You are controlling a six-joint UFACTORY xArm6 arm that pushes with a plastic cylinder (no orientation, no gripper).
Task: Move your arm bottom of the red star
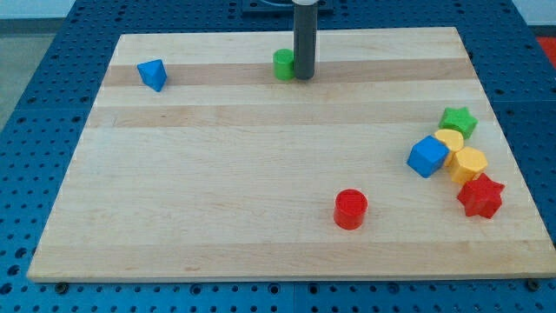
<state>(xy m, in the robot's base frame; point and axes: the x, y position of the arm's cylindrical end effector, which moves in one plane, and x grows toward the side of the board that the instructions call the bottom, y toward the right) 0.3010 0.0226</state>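
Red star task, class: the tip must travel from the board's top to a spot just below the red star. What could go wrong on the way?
1. My tip sits against the green cylinder; leaving carelessly may shove it.
2. A straight path could clip the yellow blocks or blue cube clustered above the red star.
3. The star lies near the board's edge, leaving little room to its right.

rod: upright, view's top centre | my tip (pixel 304 76): on board
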